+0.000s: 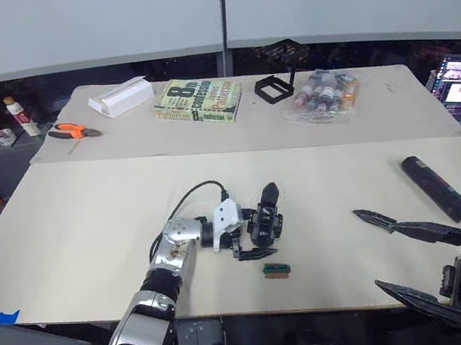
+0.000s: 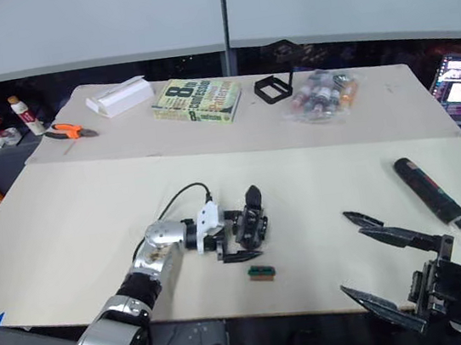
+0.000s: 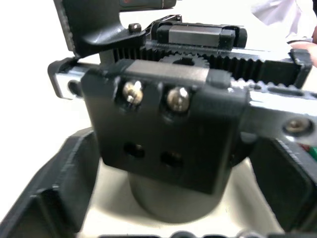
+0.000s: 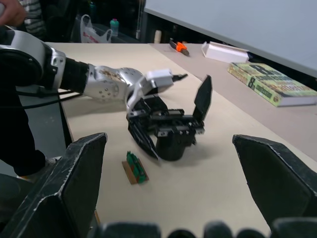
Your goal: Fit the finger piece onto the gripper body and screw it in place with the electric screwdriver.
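On the tan desk (image 4: pixel 223 183) the gripper body (image 4: pixel 171 133) sits with one pointed finger rising upright from it. The left gripper (image 4: pixel 151 130) reaches in from its silver forearm, its fingers (image 4: pixel 142 140) set around the body's near side. Just beside the body lies a small green-and-tan block (image 4: pixel 134 168). The right gripper (image 4: pixel 173 198) frames the scene, its two black fingers spread wide apart. Farther back lie a book (image 4: pixel 272 84), a white box (image 4: pixel 225 51) and orange-handled pliers (image 4: pixel 178 47).
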